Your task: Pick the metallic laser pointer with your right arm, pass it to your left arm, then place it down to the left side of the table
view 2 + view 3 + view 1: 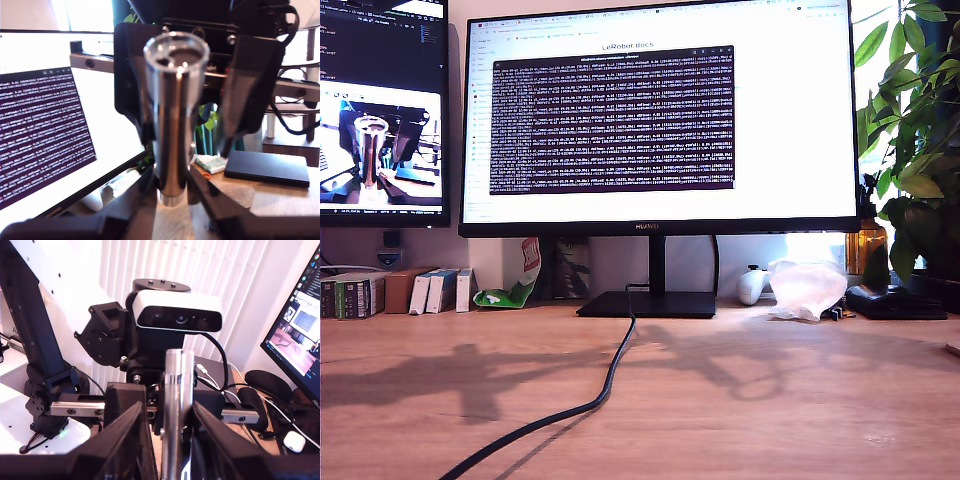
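Observation:
The metallic laser pointer (175,115) stands upright in the air. My first gripper (172,187) is shut on its lower end, in the first wrist view. The second gripper's fingers (245,95) stand behind it, wide on either side. In the second wrist view the laser pointer (177,400) rises between the fingers of my second gripper (170,410), which is open with a gap on one side. The first arm's white camera (177,317) faces me there. No arm, gripper or pointer shows in the exterior view, only their shadows on the table (770,400).
A large monitor (660,110) on a black stand (650,303) fills the back of the table, with a second screen (380,110) at the exterior view's left. A black cable (610,375) runs forward from the stand. Small boxes (390,292), a plastic bag (805,288) and a plant (915,140) line the back edge.

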Robot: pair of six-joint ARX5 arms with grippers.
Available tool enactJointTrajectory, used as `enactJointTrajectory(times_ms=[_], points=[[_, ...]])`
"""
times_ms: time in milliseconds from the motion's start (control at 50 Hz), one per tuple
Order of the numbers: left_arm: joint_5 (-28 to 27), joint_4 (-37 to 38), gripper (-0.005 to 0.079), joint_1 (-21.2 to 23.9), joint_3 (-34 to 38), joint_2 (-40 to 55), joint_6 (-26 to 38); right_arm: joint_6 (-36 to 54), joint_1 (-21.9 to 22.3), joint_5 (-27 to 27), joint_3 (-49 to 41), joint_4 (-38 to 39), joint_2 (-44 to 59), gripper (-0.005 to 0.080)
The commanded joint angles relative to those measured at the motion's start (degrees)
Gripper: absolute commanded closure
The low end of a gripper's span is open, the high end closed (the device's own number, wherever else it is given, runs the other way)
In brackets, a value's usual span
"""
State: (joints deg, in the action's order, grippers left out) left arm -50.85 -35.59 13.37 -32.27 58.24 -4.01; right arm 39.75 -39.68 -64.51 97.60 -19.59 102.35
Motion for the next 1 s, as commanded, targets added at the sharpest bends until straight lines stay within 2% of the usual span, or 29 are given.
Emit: enactJointTrajectory(times_ms=[0, 320, 440, 540, 660, 680, 720, 740, 800, 980], points=[[0.24, -0.37, 0.0766, -0.13, -0.11, 0.35, -0.07, -1.6, 0.85, 0.5, 0.79, 0.0, -1.18, 0.0449], [0.09, -0.28, 0.0766, -0.13, -0.11, 0.15, -0.09, -4.11, 6.23, 0.83, 0.79, -2.82, -1.18, 0.0449], [0.07, -0.15, 0.0766, -0.44, -0.11, 0.13, -0.09, -4.11, 8.52, 3.17, 0.79, -8.17, -1.18, 0.0453], [0.04, 0.39, 0.0766, -1.55, -0.11, 0.13, -0.04, -4.13, 10.32, 7.26, 0.79, -14.16, -1.18, 0.0541], [0.04, 4.02, 0.0766, -3.43, -0.11, 0.13, 2.36, -3.61, 12.33, 9.6, 0.79, -21.14, -1.18, 0.0748], [0.04, 4.87, 0.0766, -3.72, -0.11, 0.13, 4.61, -3.19, 12.59, 9.73, 0.79, -22.14, -1.18, 0.0774], [0.07, 6.45, 0.0766, -4.26, -0.11, 0.13, 4.96, -2.54, 13.11, 10.38, 0.79, -24.02, -1.18, 0.0763], [0.07, 7.48, 0.0766, -4.55, -0.11, 0.13, 7.74, -2.21, 13.27, 10.82, 0.79, -24.81, -1.18, 0.0764], [0.15, 10.49, 0.0766, -5.33, -0.11, 0.15, 10.69, -0.9, 13.75, 13.03, 0.79, -26.86, -1.18, 0.0765], [2.84, 19.47, 0.0766, -6.69, -0.11, 0.15, 17.84, -1.62, 14.69, 22.38, 0.76, -28.22, -1.18, 0.0765]])
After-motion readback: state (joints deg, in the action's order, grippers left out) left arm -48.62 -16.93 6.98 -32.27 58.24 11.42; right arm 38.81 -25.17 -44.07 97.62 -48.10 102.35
